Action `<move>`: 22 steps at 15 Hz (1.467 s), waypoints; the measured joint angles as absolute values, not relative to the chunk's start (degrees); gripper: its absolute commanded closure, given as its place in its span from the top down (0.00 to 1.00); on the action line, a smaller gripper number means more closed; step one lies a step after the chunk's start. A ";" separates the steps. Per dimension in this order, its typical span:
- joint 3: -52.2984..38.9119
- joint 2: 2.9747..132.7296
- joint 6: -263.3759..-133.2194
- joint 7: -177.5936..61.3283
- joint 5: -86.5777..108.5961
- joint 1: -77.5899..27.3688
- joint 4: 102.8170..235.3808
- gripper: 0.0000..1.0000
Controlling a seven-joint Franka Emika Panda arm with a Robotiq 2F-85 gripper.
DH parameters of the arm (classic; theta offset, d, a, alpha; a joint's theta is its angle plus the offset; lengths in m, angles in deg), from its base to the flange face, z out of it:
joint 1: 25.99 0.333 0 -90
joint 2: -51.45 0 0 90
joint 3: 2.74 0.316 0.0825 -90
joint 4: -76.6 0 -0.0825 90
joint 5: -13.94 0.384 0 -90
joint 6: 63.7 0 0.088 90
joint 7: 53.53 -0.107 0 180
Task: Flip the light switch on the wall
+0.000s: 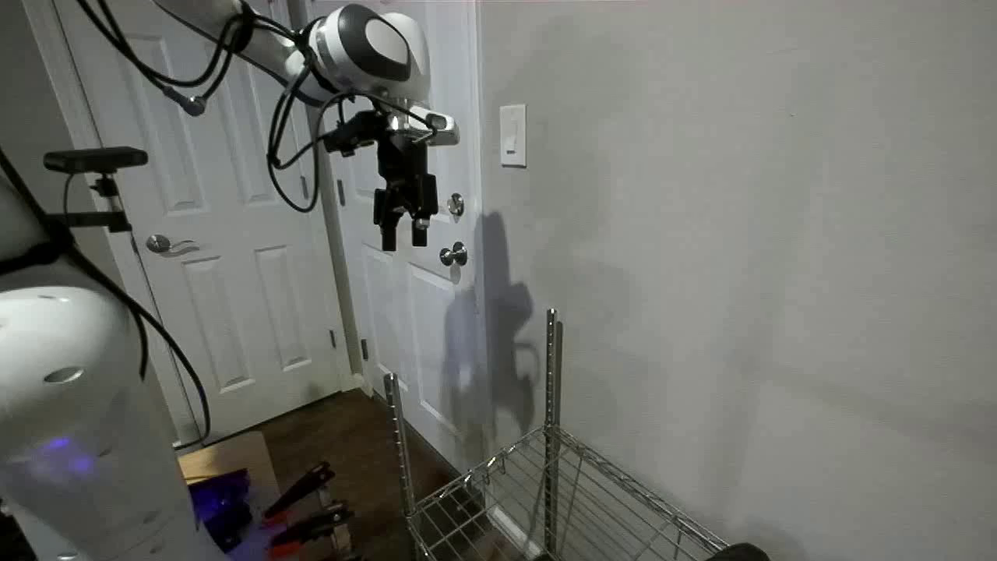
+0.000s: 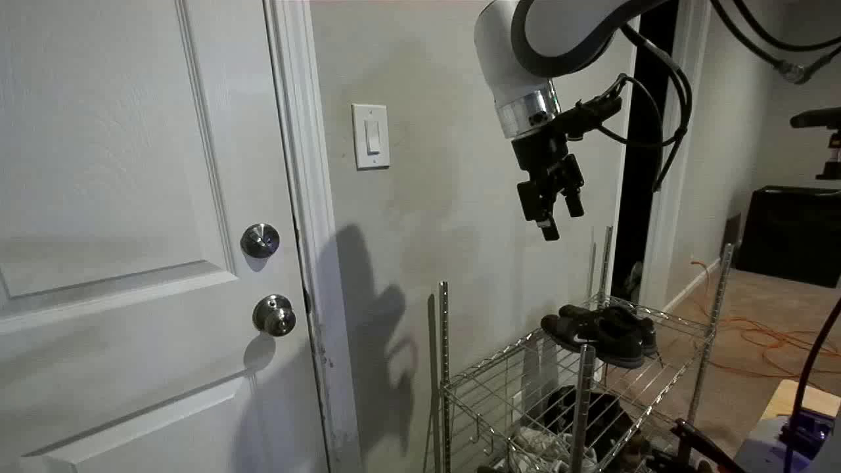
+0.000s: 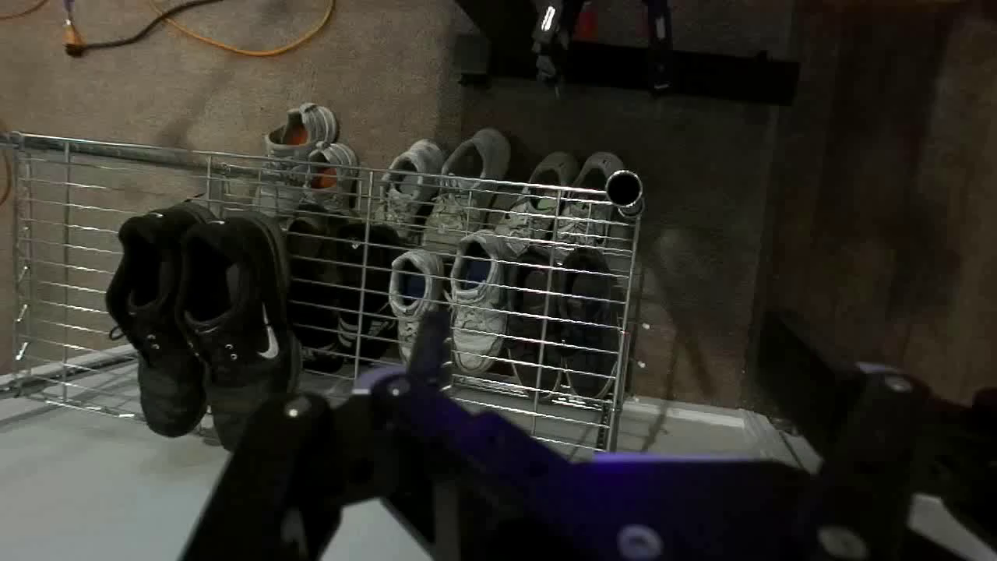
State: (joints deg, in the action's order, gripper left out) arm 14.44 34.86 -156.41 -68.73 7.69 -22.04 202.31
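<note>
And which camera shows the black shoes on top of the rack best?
The wrist view: it shows the black shoes biggest, from above, both openings showing. Exterior views show less: either the pair smaller, from the side, or only a dark bit at the bottom edge, maybe a shoe.

This looks like a home. A wire rack [image 1: 576, 495] near a white panelled door [image 2: 118, 157] holds black Nike sneakers [image 3: 234, 343], with more shoes [image 3: 479, 327] beneath.

Black-cabled white arm [image 2: 568, 26], black jaws
</note>
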 measured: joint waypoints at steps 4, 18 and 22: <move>14.44 34.86 -156.41 -68.73 7.69 -22.04 202.31 1.00; 12.97 41.61 -169.55 -71.78 7.70 -19.79 197.87 1.00; 12.60 43.36 -183.62 -74.10 7.70 -19.10 197.26 1.00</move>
